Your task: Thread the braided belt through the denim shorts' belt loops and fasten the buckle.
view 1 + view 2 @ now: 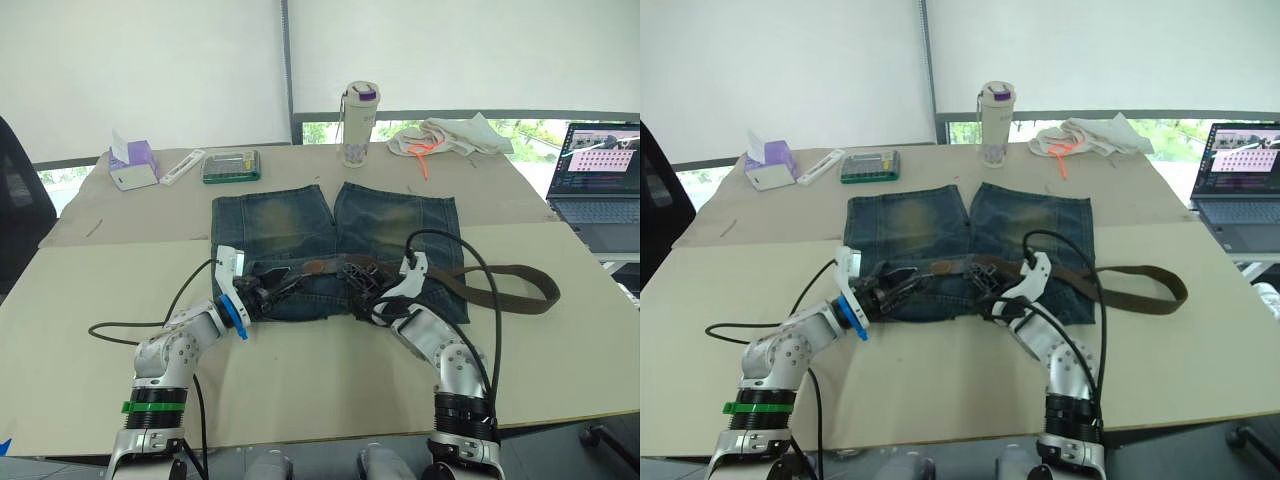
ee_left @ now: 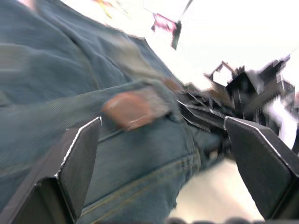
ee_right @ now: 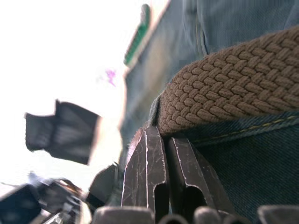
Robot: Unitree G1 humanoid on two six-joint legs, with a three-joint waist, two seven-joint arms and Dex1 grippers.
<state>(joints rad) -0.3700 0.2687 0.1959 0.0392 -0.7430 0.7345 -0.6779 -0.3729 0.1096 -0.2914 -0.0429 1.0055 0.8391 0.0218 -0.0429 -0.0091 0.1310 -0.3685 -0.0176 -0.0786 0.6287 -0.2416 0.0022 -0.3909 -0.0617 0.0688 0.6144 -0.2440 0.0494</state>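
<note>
R gripper pinched shut on braided belt at waistband of denim shorts, L gripper wide open over waistband nr belt's brown leather tip, no legible text on it, rest of belt loops off shorts' R side onto table.

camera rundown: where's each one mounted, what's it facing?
Head pair: on the head, facing forward and down at the shorts on the table; both arms show, left tool and right tool at the waistband.
Left wrist: along its open fingers at the denim.
Right wrist: along its closed fingers, under the braided belt.
All views share shorts and belt.
</note>
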